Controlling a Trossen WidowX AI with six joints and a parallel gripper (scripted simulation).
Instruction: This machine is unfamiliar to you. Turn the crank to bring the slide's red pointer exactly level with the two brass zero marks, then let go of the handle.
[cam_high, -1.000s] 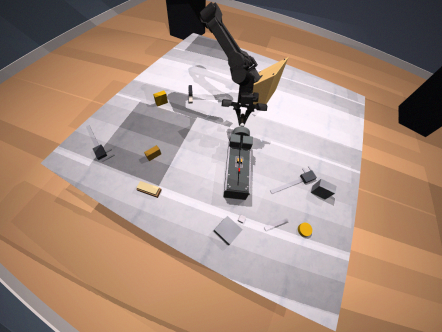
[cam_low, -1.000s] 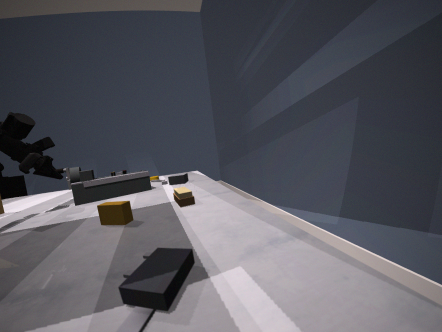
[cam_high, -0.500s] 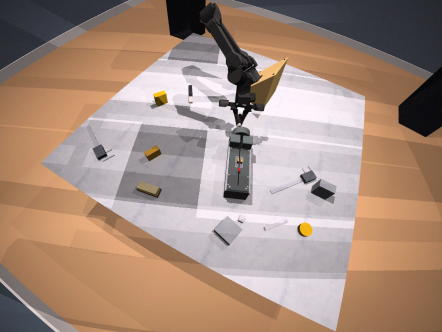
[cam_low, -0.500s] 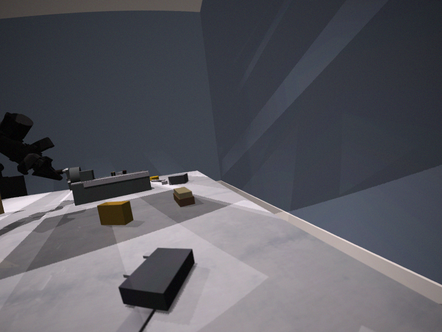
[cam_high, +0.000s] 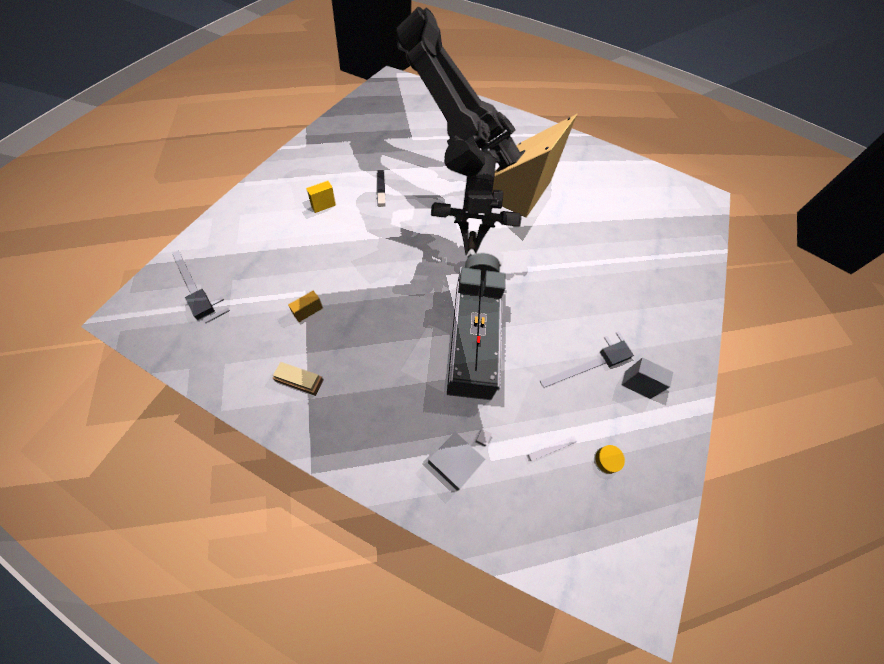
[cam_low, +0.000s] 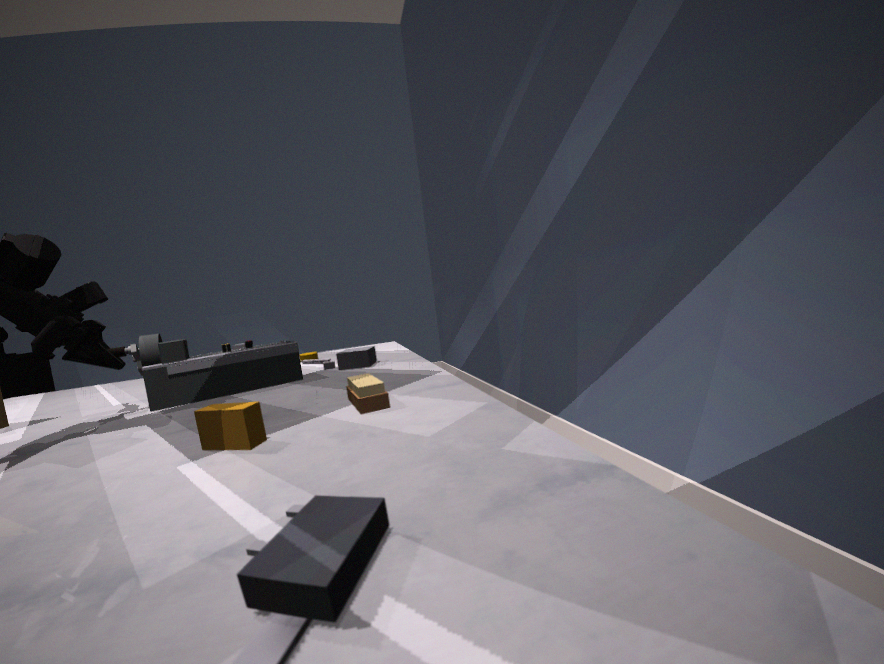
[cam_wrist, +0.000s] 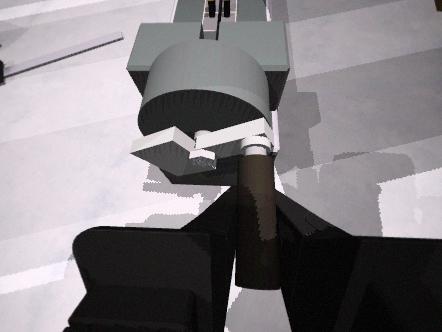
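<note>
The grey machine (cam_high: 489, 360) (cam_low: 228, 378) (cam_wrist: 205, 70) has a round housing (cam_high: 483, 261) at its crank end. My gripper (cam_high: 471, 246) (cam_low: 120, 356) (cam_wrist: 250, 193) is shut on the brown crank handle (cam_wrist: 256, 220). The white crank arm (cam_wrist: 232, 134) points to the right and slightly up in the wrist view. The slide's red pointer (cam_high: 478, 339) lies beyond the two brass zero marks (cam_high: 479, 321), on the side away from the crank, with a visible gap. The marks also show at the top of the wrist view (cam_wrist: 219, 8); the pointer is out of that view.
A tan wedge (cam_high: 532, 175) stands close beside the arm. Orange blocks (cam_high: 320, 196) (cam_high: 305, 305) and a layered block (cam_high: 297, 378) lie left of the machine. A grey plate (cam_high: 455, 461), a dark block (cam_high: 646, 378) and a yellow disc (cam_high: 610, 458) lie beyond or right of it.
</note>
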